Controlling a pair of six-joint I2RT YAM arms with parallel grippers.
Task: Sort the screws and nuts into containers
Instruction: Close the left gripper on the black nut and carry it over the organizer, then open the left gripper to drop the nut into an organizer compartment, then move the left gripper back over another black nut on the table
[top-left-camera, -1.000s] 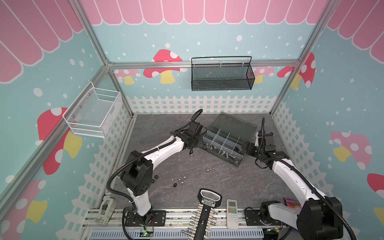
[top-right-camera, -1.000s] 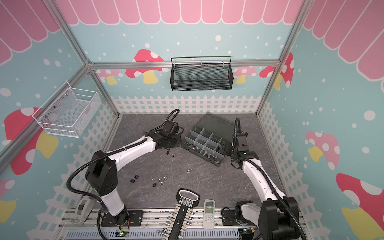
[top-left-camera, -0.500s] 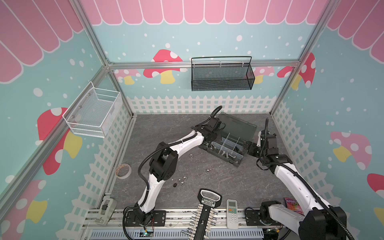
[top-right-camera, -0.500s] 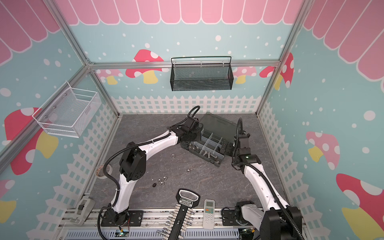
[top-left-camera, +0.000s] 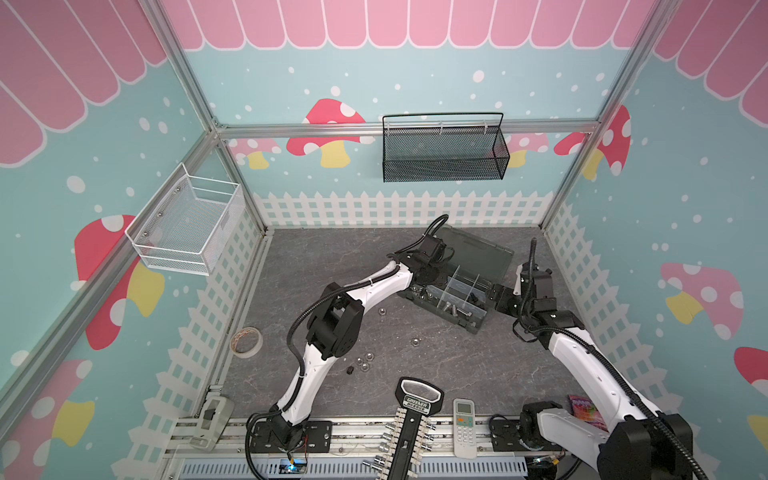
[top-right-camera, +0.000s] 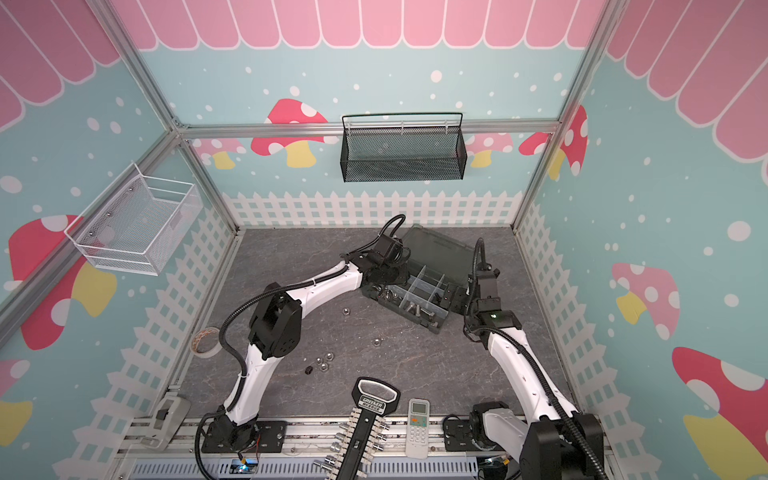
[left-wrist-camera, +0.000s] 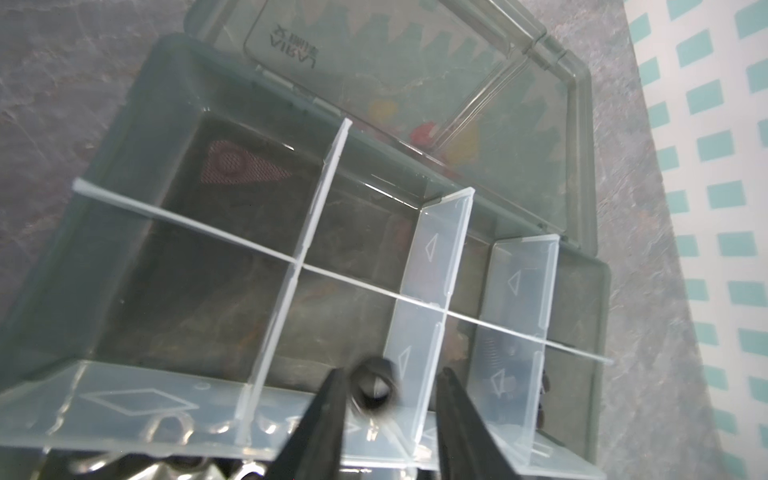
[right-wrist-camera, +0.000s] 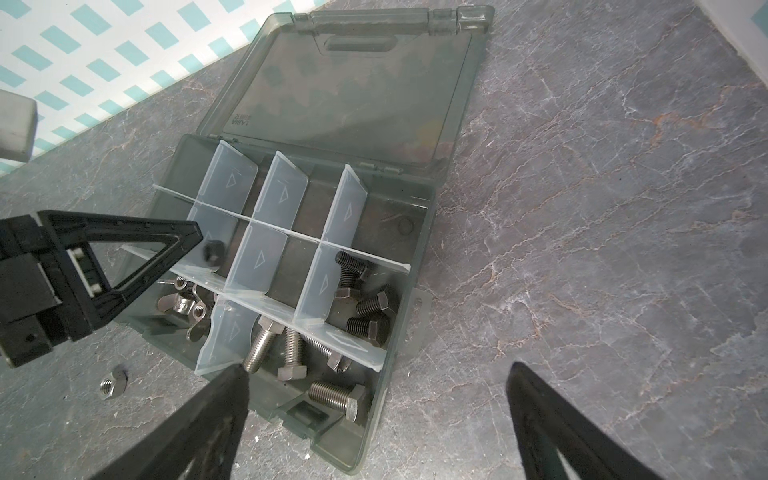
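While the right gripper (right-wrist-camera: 378, 372) gapes wide, the left gripper (left-wrist-camera: 391, 372) stands part-open, a blurred black nut (left-wrist-camera: 373, 387) between its jaws.

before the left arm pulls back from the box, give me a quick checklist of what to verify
1. Left hand jaws apart above the organiser box: ok.
2. Black nut clear of that hand: cannot tell, it is blurred and close to one side.
3. Lid fully open: ok.
4. Right hand open and empty: ok.
5. Table cleared of loose nuts: not ok, several lie there.
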